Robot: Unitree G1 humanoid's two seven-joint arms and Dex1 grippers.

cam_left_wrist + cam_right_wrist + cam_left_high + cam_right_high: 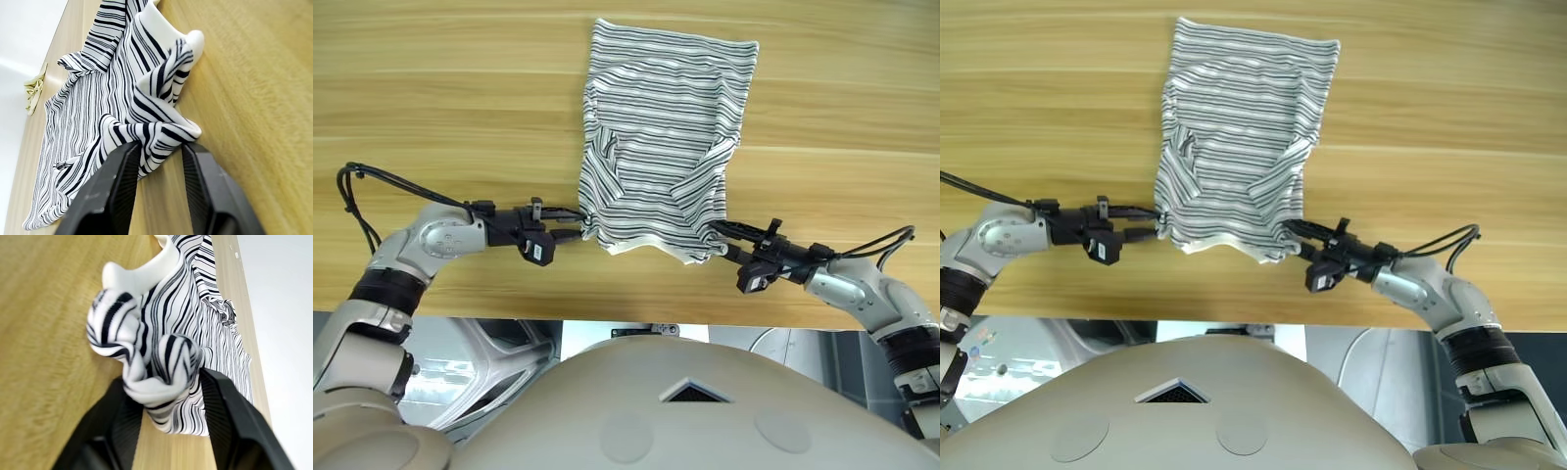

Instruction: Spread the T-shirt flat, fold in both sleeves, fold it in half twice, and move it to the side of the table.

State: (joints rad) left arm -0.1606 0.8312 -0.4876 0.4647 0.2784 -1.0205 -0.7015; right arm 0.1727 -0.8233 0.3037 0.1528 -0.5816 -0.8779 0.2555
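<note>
A black-and-white striped T-shirt [664,137] lies on the wooden table [431,117] with both sleeves folded in, its white-trimmed near edge toward me. My left gripper [578,217] is shut on the shirt's near left corner, where the cloth [151,137] bunches between the black fingers [117,181]. At the near right corner my right gripper [717,231] is shut on a wad of striped fabric [161,357], squeezed between its fingers [222,406].
The table's front edge [607,318] runs nearer to me than both grippers. Bare wood stretches to the left and right of the shirt. Beyond the far table edge, a small yellowish object [34,88] appears in the left wrist view.
</note>
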